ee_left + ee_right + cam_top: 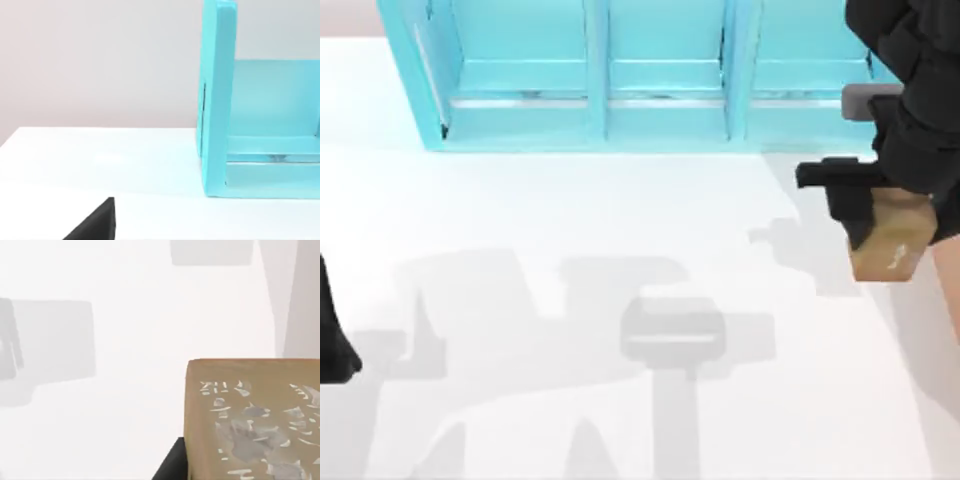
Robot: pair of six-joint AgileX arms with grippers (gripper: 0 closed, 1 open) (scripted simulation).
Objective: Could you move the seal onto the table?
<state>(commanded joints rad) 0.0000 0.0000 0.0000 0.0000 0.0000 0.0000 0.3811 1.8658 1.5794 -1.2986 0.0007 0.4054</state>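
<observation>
**Seal in the right fingers, over the right side of the bench**

Your right gripper (865, 215) sits at the right side of the bench (570, 230), just in front of the turquoise shelf unit (600, 80), its black fingers clamped on the seal (892, 240). The seal's a blocky tan chunk, matte like wood, with pale carved marks on its flat face (255, 425). The bench is plain smooth white. The shelf has flat glossy panels and square compartments. Your left arm (332, 340) is parked at the left edge; can't tell what its fingers are doing.
</observation>
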